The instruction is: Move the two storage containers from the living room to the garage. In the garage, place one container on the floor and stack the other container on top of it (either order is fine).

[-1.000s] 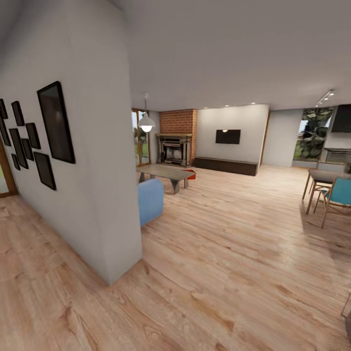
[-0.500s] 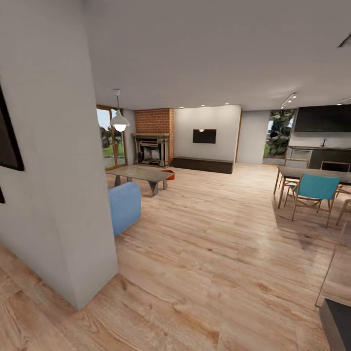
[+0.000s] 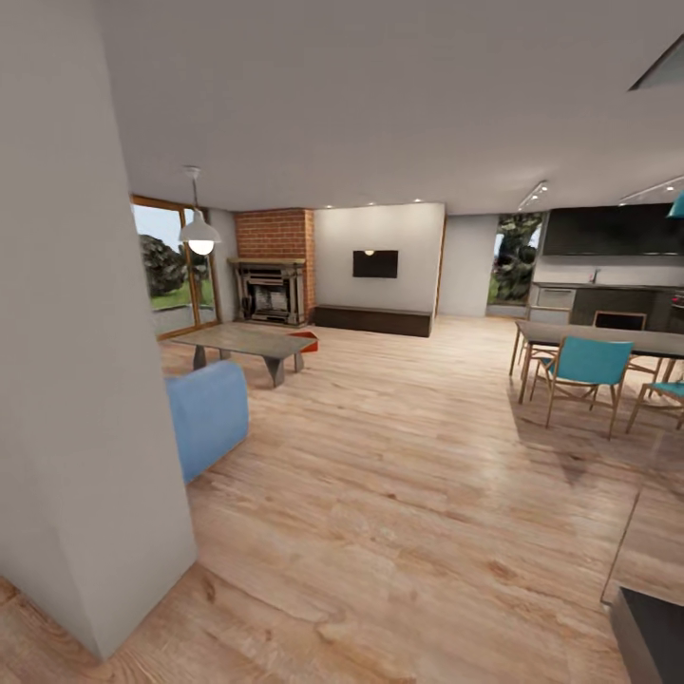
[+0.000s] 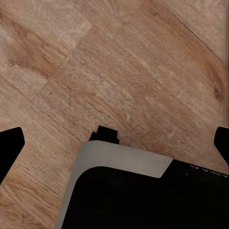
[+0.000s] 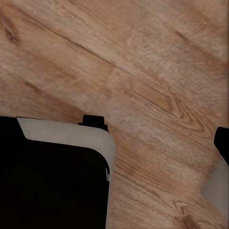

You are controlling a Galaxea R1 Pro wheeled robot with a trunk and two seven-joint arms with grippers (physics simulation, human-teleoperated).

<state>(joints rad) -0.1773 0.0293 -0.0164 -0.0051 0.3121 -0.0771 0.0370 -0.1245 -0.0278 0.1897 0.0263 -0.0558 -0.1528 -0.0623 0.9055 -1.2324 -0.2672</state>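
Transit step: robot in living room (image 3: 380,456), heading for orange-red storage container (image 3: 305,340), probably one, beside coffee table (image 3: 242,342). Next: approach closer. Tool states: both grippers open and empty.

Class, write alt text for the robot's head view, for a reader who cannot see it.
An open room with a light wood-plank floor: far off, a brick fireplace, a low coffee table with an orange-red storage container showing past its far end. A white wall corner and blue sofa end stand at left, a dining table with teal chairs at right.
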